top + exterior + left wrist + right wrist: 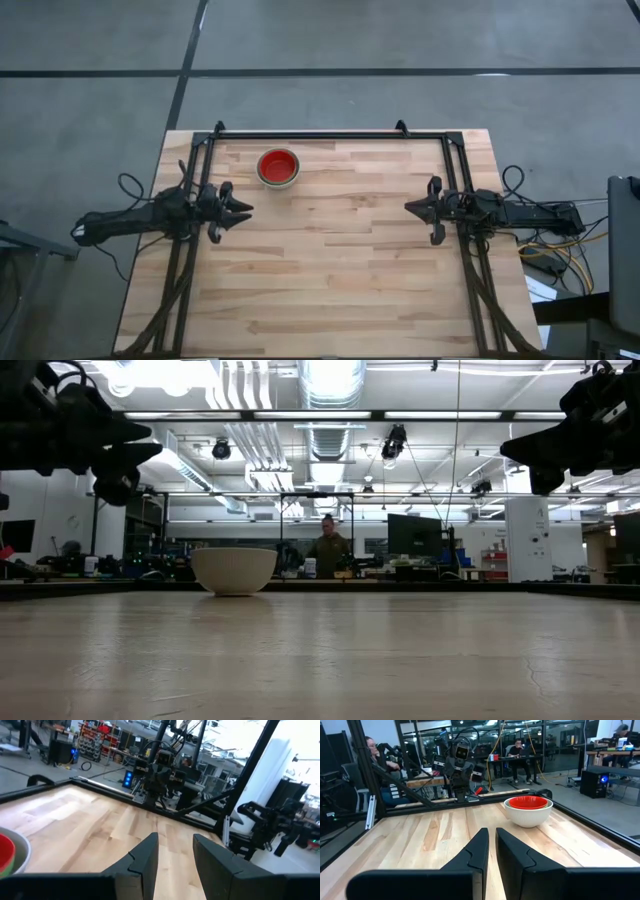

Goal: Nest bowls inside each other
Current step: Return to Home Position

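Bowls stand nested as one stack point(278, 167) on the wooden worktop point(340, 270), close to the black frame rail point(320, 135) along its edge and nearer the left arm's side than the right. The outermost is a white-grey bowl point(234, 572), round-sided, upright, resting flat on the wood. Inside it sits a red bowl point(528, 802), its bright rim just above the white one and its hollow holding nothing. A thin greenish edge shows between the red and the white rims; how many bowls lie between them cannot be told.

The left claw point(243, 210) hangs above the worktop at its left side, just beside the stack but not touching it, its fingers point(147, 855) spread with a clear gap and nothing in them. The right claw point(412, 208) hangs over the right side, well apart from the stack, its fingers point(480, 850) drawn almost together with only a slit between, gripping nothing.

A person point(327, 548) is in the room beyond the worktop.
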Action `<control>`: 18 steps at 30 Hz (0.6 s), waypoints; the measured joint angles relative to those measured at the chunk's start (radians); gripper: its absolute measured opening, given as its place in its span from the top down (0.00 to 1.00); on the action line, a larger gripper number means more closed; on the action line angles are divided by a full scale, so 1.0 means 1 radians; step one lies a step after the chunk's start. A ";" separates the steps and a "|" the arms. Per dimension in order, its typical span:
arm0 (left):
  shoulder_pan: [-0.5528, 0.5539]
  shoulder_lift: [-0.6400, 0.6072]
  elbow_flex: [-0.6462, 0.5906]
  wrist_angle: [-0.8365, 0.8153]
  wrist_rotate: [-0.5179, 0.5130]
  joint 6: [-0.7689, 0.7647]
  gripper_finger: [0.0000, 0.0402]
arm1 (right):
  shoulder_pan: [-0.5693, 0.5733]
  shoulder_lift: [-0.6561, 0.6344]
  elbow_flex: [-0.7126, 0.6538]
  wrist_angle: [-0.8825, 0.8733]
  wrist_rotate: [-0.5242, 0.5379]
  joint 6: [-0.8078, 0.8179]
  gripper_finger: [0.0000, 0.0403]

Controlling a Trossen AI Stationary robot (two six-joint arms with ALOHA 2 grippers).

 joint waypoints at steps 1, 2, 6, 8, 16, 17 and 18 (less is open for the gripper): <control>0.000 0.000 0.000 0.000 0.000 -0.015 0.68 | 0.000 0.000 0.000 0.000 0.000 0.000 0.92; 0.000 0.000 0.000 0.000 0.000 -0.026 0.68 | 0.000 0.000 0.000 0.000 0.000 0.001 0.92; 0.000 0.000 0.000 0.000 0.001 -0.031 0.68 | 0.000 0.000 0.000 0.000 0.000 0.000 0.92; 0.000 0.000 0.000 -0.001 0.001 -0.032 0.68 | 0.000 0.000 0.000 0.000 0.000 0.001 0.92; 0.001 0.000 -0.001 -0.001 0.001 -0.032 0.68 | 0.000 0.000 0.000 0.000 0.000 0.001 0.92; 0.001 0.000 -0.001 -0.002 0.001 -0.032 0.68 | 0.000 0.000 0.000 0.000 0.000 0.001 0.92; 0.001 0.000 -0.001 -0.002 0.001 -0.032 0.68 | 0.000 0.000 0.000 0.000 0.000 0.001 0.92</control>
